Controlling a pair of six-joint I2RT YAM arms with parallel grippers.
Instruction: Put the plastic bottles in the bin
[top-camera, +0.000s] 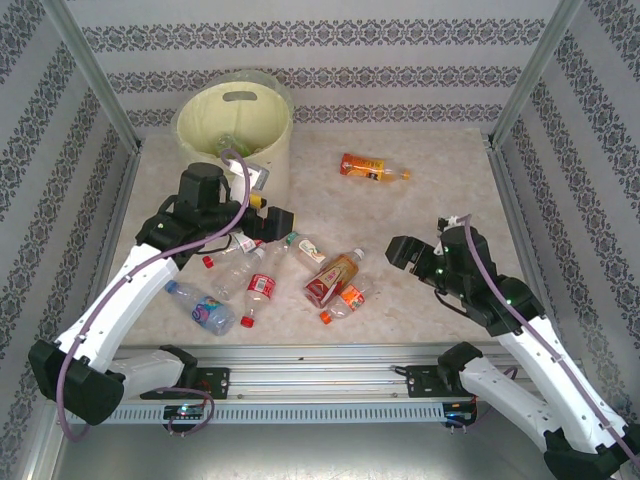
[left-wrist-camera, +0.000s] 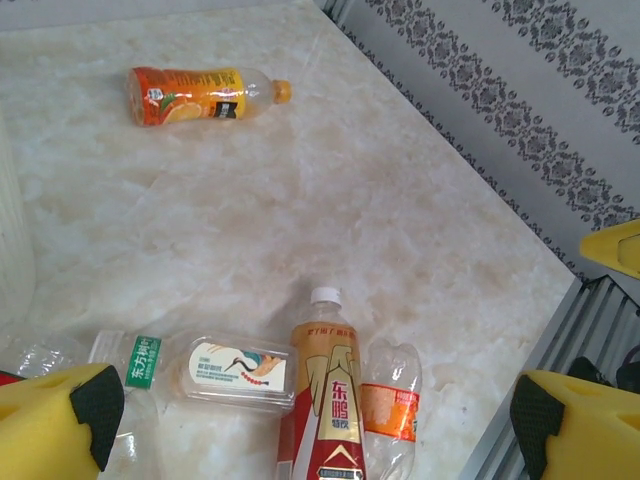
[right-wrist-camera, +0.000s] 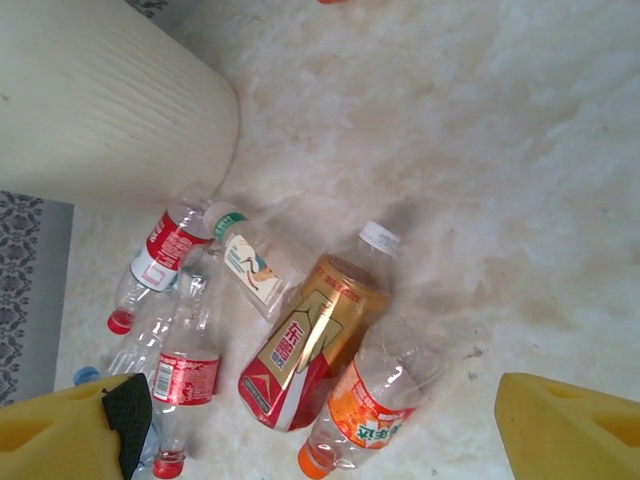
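Plastic bottles (top-camera: 330, 280) lie in a loose heap on the pale marbled table (top-camera: 440, 190), left of centre and just beyond the metal rail (top-camera: 320, 365) at the near edge. Nearest, on the left, is a blue-labelled bottle (top-camera: 203, 310) whose print is too small to read. To its right lies a red-labelled bottle (top-camera: 258, 285), its red cap toward the near side; its white writing cannot be made out. Farther right, a crushed orange-labelled bottle (right-wrist-camera: 370, 420) with an orange cap lies against a gold-and-red bottle (left-wrist-camera: 325, 400) with a white cap, whose label reads "东鹏". Just left of that one is a flattened green-banded bottle (left-wrist-camera: 238, 370): the band carries white Chinese characters and the white label shows a crane. A second red-labelled bottle (right-wrist-camera: 165, 245) lies at the heap's far left edge, near the foot of the bin.

The left end effector (top-camera: 272, 212) hangs over the far side of the heap, its yellow pads spread wide with nothing gripped. The right end effector (top-camera: 403, 252) sits right of the heap, jaws broadly apart and empty.

Farther back, right of centre, an orange juice bottle (top-camera: 372, 168) lies alone, well apart from the rest; its label shows orange slices. The bin (top-camera: 275, 150), pale yellow with a clear liner over its rim, stands at the far left beside a metal post (top-camera: 95, 80) and the patterned walls (top-camera: 330, 30).
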